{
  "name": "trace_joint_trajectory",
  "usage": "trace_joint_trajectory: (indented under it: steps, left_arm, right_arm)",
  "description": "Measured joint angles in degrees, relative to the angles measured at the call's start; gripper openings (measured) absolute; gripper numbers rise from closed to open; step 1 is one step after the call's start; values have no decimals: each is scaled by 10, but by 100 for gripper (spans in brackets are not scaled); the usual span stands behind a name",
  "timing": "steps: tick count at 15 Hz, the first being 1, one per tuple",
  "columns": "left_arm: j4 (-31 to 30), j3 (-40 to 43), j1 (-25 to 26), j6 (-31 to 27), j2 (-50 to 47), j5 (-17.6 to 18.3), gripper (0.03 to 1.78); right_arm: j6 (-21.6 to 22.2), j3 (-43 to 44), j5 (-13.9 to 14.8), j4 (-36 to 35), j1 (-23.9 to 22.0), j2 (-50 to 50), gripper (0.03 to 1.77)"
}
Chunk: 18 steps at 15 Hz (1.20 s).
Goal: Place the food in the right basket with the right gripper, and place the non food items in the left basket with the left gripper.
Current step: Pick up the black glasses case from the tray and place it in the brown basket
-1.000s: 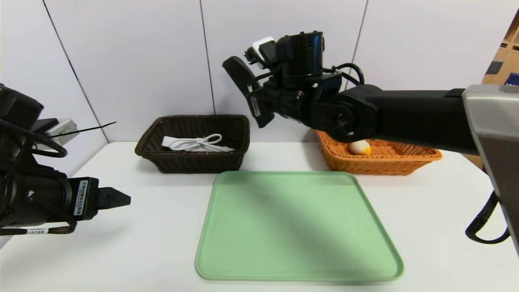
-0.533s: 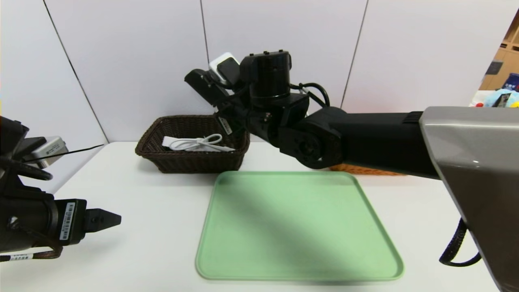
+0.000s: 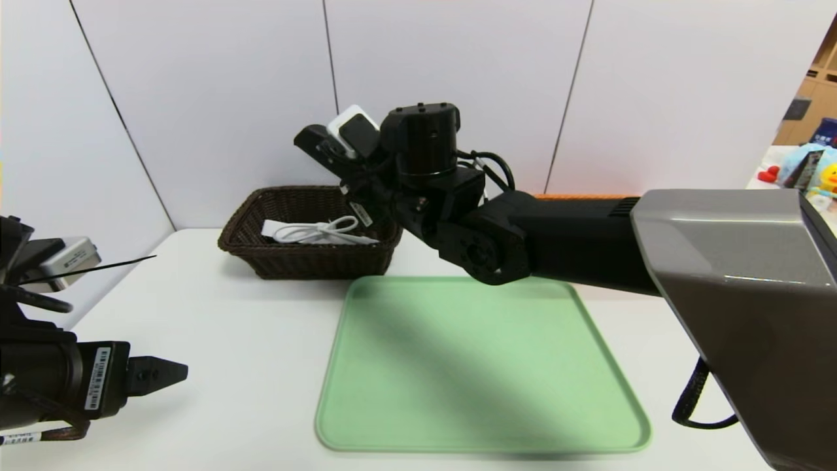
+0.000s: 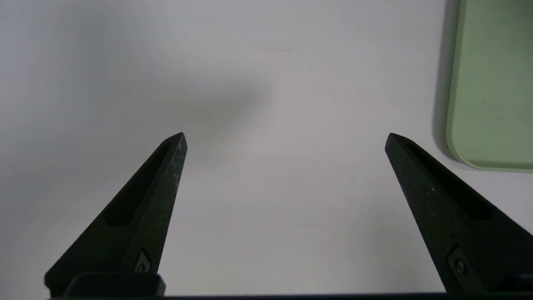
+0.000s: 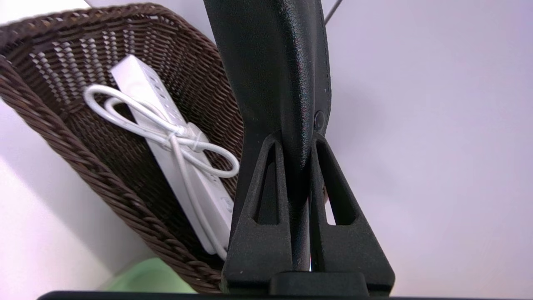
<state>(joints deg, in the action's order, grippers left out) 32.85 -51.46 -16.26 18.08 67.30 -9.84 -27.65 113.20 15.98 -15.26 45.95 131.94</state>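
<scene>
Right claw: the right gripper [image 5: 296,139] is pressing its two fingers together on the lower end of a black item [image 5: 270,62], so it is almost fully closed.
Held thing: it is looking flat, with a grained skin and a sewn edge; what it is exactly cannot be told, but it is not looking like food.
Handling: it is probably light and a little flexible, not fragile; the grained skin is likely giving good friction, and the narrow end is seeming the sensible place to hold it.
Where it is: the item is hanging in the air, pointing up and away from the robot, above the right part of the dark left basket [image 3: 307,261], toward its back.
Basket content: a white power strip [image 5: 141,100] with a looped cable is lying inside.
Right arm pose: it is reaching across over the far edge of the green tray [image 3: 477,366], with the wrist raised, and is hiding the right basket.
Left claw: the left gripper [image 4: 284,137] is waiting wide apart and empty, low over the white table [image 3: 229,327], beside the tray.
</scene>
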Motion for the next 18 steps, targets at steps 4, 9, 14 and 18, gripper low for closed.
trace_joint_trajectory:
  steps: [4, 9, 14, 18]
  left_arm:
    - [0, 11, 0, 0, 0, 1, 169]
    - [0, 14, 0, 0, 4, 1, 169]
    - [0, 17, 0, 0, 5, 1, 169]
    - [0, 19, 0, 0, 4, 1, 169]
  right_arm:
    - [-42, 0, -2, -23, -3, 6, 18]
    - [-54, 0, -3, -23, -8, 15, 17]
    - [-60, 1, -3, -40, -6, 23, 17]
    - [-61, 1, -5, -55, 0, 26, 78]
